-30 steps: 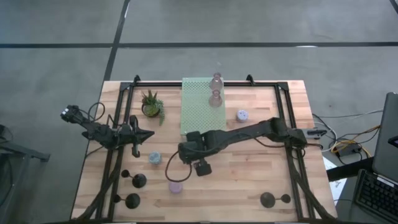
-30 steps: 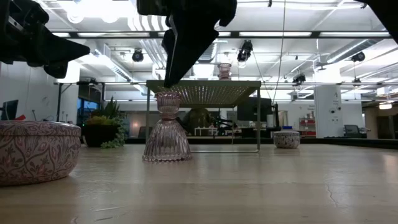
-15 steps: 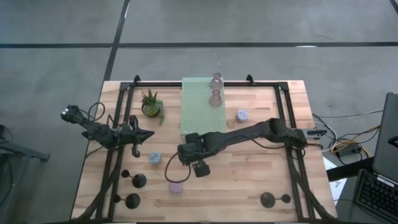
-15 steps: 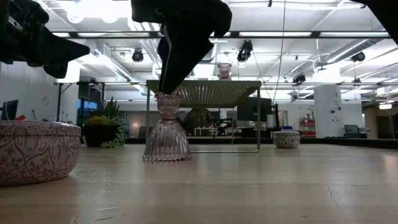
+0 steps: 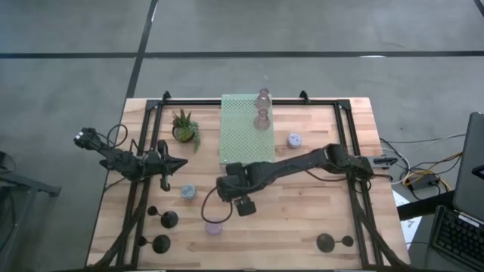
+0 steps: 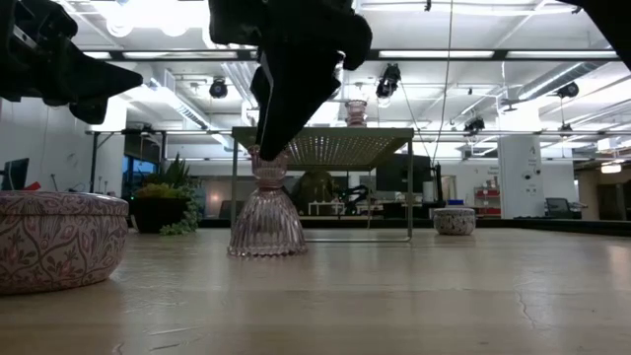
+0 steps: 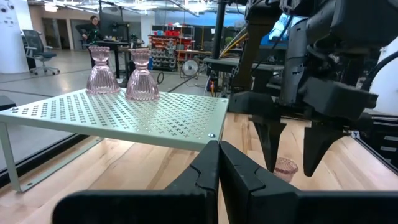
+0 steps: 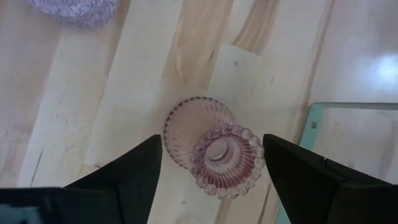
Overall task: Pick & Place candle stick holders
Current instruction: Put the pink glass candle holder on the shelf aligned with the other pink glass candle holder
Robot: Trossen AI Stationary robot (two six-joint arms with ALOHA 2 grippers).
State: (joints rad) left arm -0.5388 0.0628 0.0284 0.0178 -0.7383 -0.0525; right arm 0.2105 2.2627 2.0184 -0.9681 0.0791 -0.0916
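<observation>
Fingers of the right gripper (image 8: 211,165) stand spread on either side of a pink glass candle stick holder (image 8: 214,154) upright on the wooden table (image 5: 302,219), just beside the pale green perforated board (image 5: 246,128), not yet pinching it. Left gripper (image 7: 217,163) hovers shut, near the same board, holding nothing.

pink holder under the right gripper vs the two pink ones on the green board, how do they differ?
The pink holder under the right gripper stands on the bare wooden table; the two pink holders stand up on the raised green board. It stands alone with open fingers either side of it; the pair stand side by side, no gripper near. All three are upright, ribbed, translucent pink glass.
</observation>
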